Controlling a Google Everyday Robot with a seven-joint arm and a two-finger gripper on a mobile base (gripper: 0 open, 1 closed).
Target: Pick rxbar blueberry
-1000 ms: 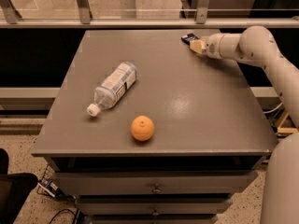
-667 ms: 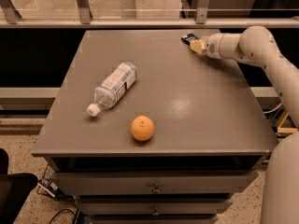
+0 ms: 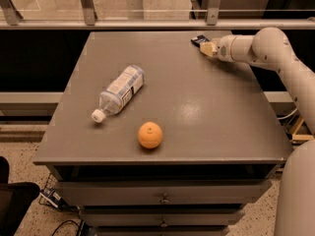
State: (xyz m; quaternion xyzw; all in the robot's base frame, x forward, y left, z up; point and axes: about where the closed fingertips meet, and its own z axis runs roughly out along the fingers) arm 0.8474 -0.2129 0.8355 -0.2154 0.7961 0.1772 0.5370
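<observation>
Seemingly nothing has shifted in the last second: the tool [image 3: 205, 47] sits at the far right edge of the grey worktop [image 3: 221, 112], right against the small flat dark navy-blue snack bar [image 3: 198, 39], which lies where it did. The bar looks unlifted. Whether the tool is clenched on it I cannot tell; it covers part of the wrapper. The clear plastic water bottle [image 3: 119, 91] and round orange fruit [image 3: 150, 134] lie well apart.
</observation>
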